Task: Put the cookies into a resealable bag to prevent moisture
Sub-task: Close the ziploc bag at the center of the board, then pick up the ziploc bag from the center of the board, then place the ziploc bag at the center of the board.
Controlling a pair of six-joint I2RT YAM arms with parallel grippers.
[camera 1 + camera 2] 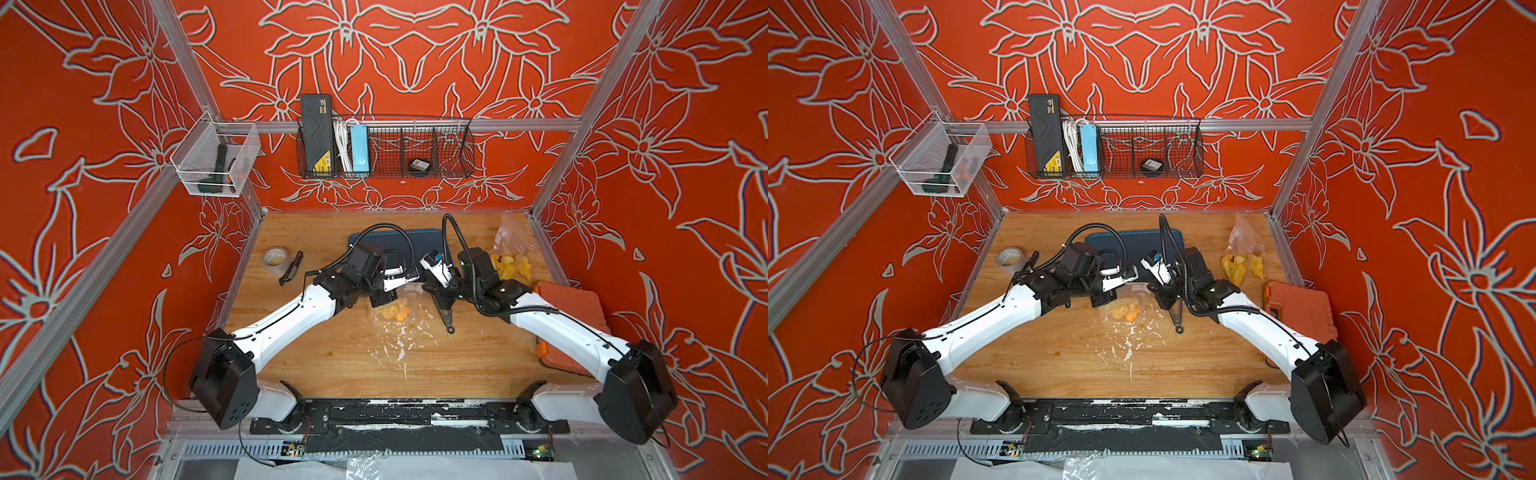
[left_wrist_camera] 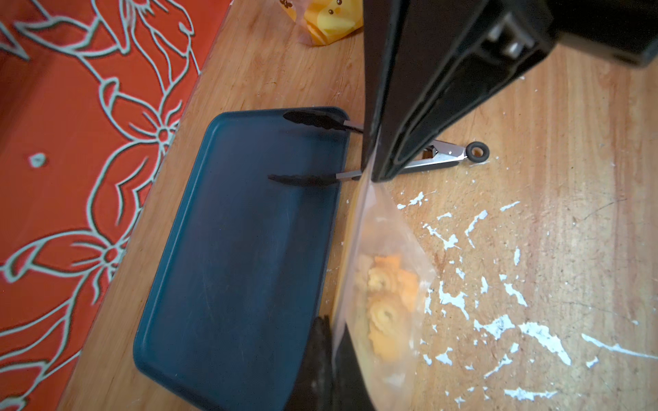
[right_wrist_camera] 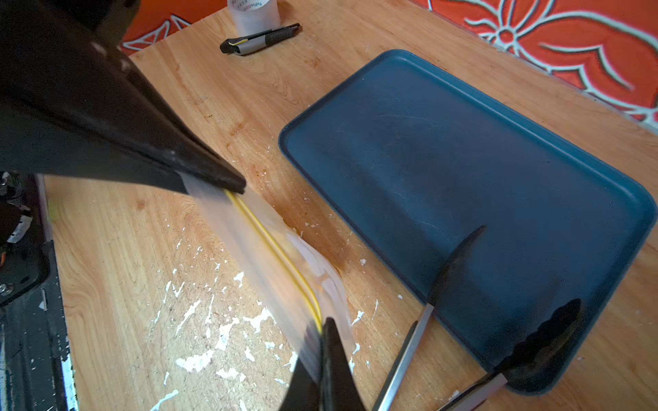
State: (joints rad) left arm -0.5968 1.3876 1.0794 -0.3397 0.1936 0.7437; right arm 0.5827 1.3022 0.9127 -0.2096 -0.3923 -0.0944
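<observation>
Thin clear bag (image 2: 390, 224), motion-blurred; ruffled orange-yellow cookies (image 2: 388, 295) inside; left gripper (image 2: 371, 176), right gripper (image 3: 218, 186) each clamped on top edge.

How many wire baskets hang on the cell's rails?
2: a white mesh basket at the left rear corner, and a long black wire basket on the back rail. None appears hidden.

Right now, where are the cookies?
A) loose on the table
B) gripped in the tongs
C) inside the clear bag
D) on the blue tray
C: the cookies show through the bag, which the left gripper and right gripper pinch at its top; the tray holds only the tips of the tongs.
</observation>
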